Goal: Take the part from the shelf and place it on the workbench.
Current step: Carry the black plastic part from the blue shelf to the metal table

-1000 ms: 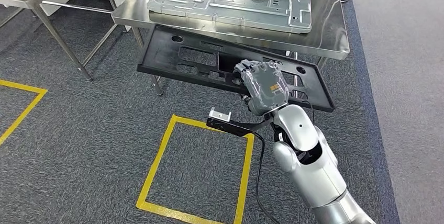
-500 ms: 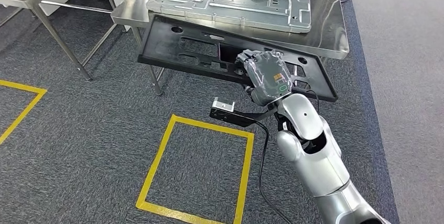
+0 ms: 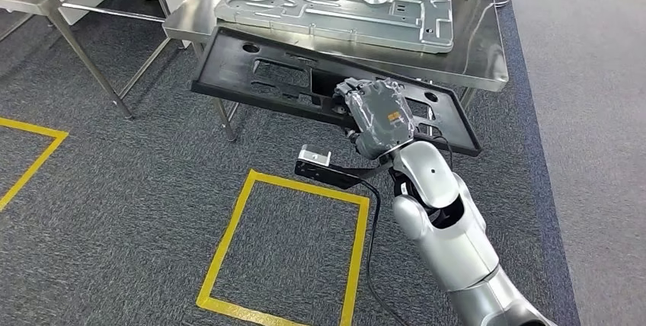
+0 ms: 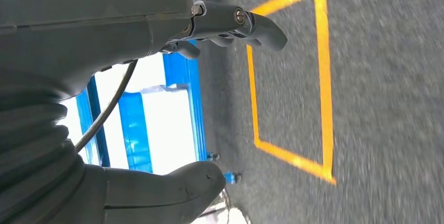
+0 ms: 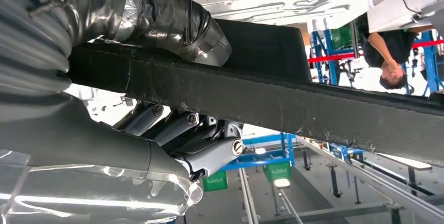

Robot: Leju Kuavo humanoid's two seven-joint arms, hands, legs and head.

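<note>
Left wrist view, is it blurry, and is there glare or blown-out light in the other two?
Left wrist view: carpet and yellow floor-tape square are soft with motion blur. Head view: sharp, with mild sheen on the stainless steel workbench. Right wrist view: backlit and overexposed behind the long black plastic panel, so the right hand looks dark.

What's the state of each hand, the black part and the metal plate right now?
right hand: grips the black part at its near edge, thumb on one face, fingers on the other
left hand: holds nothing, over grey carpet
black part: held, tilted, in front of the workbench edge
metal plate: lying flat on the workbench
</note>
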